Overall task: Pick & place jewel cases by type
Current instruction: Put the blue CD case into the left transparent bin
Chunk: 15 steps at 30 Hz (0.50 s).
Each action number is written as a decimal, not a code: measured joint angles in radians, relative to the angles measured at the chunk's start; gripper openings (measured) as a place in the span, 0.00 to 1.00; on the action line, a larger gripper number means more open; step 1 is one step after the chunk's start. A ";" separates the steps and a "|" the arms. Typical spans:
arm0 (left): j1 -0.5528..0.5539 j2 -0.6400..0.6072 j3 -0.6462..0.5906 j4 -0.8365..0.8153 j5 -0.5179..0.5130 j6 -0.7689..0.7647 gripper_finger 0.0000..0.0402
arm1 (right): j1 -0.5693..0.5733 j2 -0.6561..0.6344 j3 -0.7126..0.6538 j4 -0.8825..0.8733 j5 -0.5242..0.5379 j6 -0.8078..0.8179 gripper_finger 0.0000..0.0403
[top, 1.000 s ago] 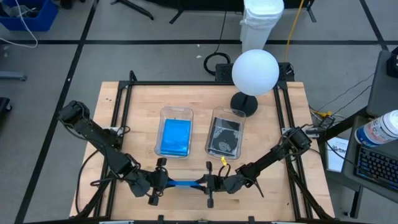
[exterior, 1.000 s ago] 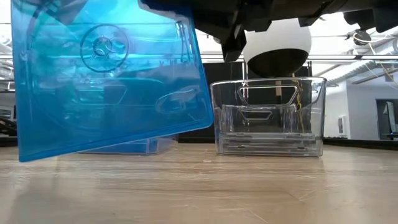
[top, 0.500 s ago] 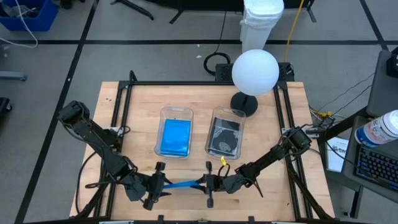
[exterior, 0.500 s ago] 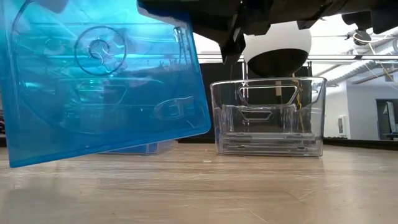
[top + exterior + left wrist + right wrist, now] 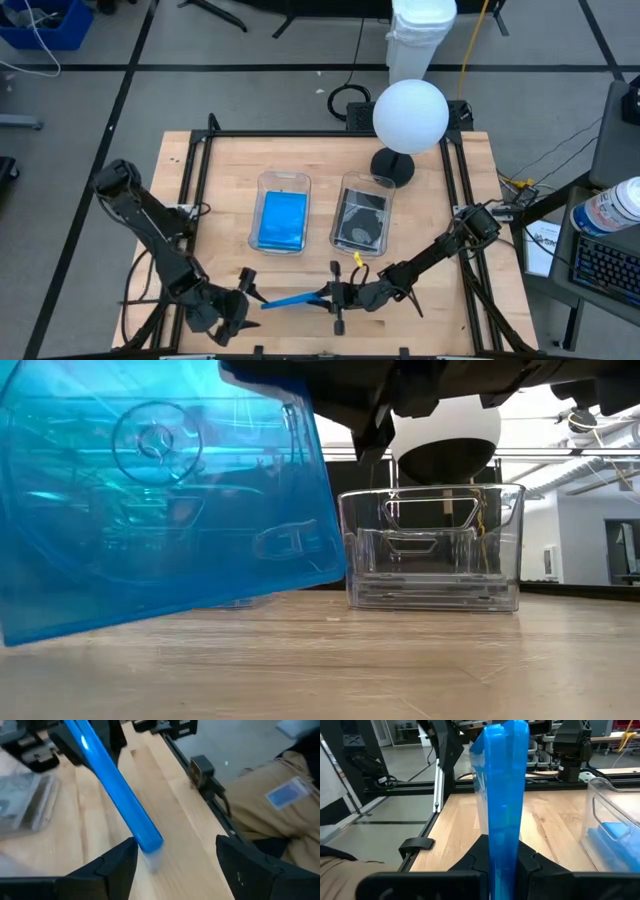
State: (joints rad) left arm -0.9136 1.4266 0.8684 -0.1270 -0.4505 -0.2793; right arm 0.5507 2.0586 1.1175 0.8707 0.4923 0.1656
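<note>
Wooden table (image 5: 220, 170) carries two clear bins: the left bin (image 5: 281, 215) holds blue cases, the right bin (image 5: 362, 216) a dark one. Near its front edge, the right gripper (image 5: 327, 297) clamps a blue jewel case (image 5: 292, 298) on edge above the wood. The left gripper (image 5: 243, 303) sits just off the case's free end, fingers spread and apart from it.

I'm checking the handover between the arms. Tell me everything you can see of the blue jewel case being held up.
The blue jewel case is thin, square, translucent blue plastic with a round disc hub moulded inside. It stands on edge, tilted, above the wooden table near its front edge, clear of the surface. The right gripper clamps one edge. The left gripper is open, its fingers either side of the other end, not touching.
</note>
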 joint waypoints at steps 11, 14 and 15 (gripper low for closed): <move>-0.195 -0.034 -0.036 -0.159 -0.015 -0.227 0.64 | -0.007 0.000 -0.002 0.030 -0.061 -0.060 0.05; -0.261 -0.034 -0.060 -0.152 -0.051 -0.228 0.59 | -0.016 -0.015 0.003 0.089 -0.076 -0.093 0.05; -0.279 -0.034 -0.070 -0.150 -0.068 -0.240 0.57 | -0.018 -0.029 0.011 0.084 -0.077 -0.111 0.05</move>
State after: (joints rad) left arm -1.1921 1.3930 0.7988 -0.2771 -0.5183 -0.5197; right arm 0.5324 2.0298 1.1286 0.9543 0.4149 0.0543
